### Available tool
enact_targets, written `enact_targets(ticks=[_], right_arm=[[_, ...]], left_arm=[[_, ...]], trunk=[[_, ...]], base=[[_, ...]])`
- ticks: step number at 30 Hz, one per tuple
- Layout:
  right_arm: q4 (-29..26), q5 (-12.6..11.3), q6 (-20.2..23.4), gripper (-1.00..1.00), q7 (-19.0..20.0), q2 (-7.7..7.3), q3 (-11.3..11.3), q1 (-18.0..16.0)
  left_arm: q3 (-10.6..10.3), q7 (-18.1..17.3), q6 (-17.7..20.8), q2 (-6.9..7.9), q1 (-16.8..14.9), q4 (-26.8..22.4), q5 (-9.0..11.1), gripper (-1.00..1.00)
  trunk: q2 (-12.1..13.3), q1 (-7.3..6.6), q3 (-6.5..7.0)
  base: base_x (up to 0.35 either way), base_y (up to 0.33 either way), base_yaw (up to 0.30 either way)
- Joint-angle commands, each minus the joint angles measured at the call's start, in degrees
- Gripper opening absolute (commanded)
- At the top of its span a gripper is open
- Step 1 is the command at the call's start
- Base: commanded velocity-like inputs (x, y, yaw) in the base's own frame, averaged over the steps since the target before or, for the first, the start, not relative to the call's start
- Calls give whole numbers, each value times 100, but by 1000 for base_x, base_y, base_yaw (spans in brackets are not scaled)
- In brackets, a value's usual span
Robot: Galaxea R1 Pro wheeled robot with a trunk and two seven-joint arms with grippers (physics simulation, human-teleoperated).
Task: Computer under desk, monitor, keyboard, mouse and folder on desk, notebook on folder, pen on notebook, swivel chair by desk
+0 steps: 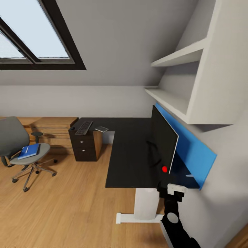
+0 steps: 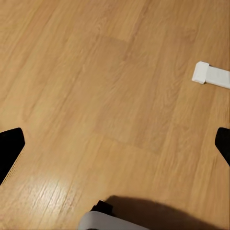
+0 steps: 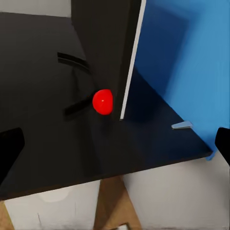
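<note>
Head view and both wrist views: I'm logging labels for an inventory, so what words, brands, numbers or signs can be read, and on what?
None: no readable text stands on anything.
Slim black-keyed keyboard on the long black L-shaped desk: key legends too small to read.
Large black-fronted flat monitor: only a red light, no lettering.
Bright blue flat folder on the grey swivel chair: blank.

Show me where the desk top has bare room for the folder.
The desk is bare between the monitor and its front edge, back toward the keyboard. The far left end is crowded: keyboard, mouse, notebook. The folder lies on the swivel chair.
</note>
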Motion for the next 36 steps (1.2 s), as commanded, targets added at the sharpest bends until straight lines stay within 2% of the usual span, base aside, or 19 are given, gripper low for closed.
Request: enact_targets(ticks=[1, 5, 6, 7, 8, 10, 16, 18, 20, 22, 24, 28, 36], right_arm=[[58, 41, 4, 100, -30, 1, 1, -4], [241, 36, -81, 100, -21, 0, -1, -3], [864, 33, -490, 100, 0, 7, 2, -5], [972, 30, -531, 100, 12, 8, 2, -5], [1363, 20, -708, 100, 79, 8, 0, -8], [1646, 16, -854, 100, 148, 8, -2, -10], [3092, 2, -1308, 100, 547, 15, -9, -11], [3671, -5, -1581, 100, 660, 22, -10, -10], [3939, -7, -1731, 100, 693, 23, -10, -10], [4449, -8, -2014, 100, 752, 26, -6, -10], [4965, -9, -2331, 100, 1027, 22, -30, -11], [5273, -10, -2687, 100, 1382, 19, -54, -11], [5403, -1, -2874, 100, 1557, 34, -34, -10]], left_arm=[[-19, 23, -21, 9, -3, -4, 61, 100], [-8, 17, 8, 20, -6, -2, 68, 100], [2, 12, 451, 176, -11, 0, 102, 100], [4, 9, 497, 186, -12, -1, 106, 100], [8, -13, 600, 206, -13, -1, 134, 100], [8, -47, 643, 213, -16, -2, 163, 100], [6, -266, 713, 225, -17, -2, 241, 100], [9, -308, 719, 223, -18, -3, 247, 100], [7, -317, 721, 221, -17, -1, 249, 100], [4, -320, 723, 219, -18, -3, 252, 100], [3, -320, 723, 218, -17, -2, 253, 100], [3, -320, 724, 218, -17, 1, 254, 100], [3, -320, 716, 202, -18, 5, 254, 100]], trunk=[[-13, 2, -12], [-13, 2, -12], [-13, 2, -12], [-13, 2, -12], [-13, 2, -12], [-13, 2, -12], [-13, 2, -12], [-13, 2, -12], [-13, 2, -12], [-13, 2, -12], [-13, 2, -12], [-13, 2, -12], [-13, 2, -12]], base=[[-135, 311, 0], [-86, 317, 0], [-4, 330, 0], [-3, 331, 0], [3, 332, 0], [18, 332, 0], [84, 330, 0], [136, 325, 0], [143, 324, 0], [148, 324, 0], [150, 324, 0], [144, 324, 0], [102, 326, 0]])
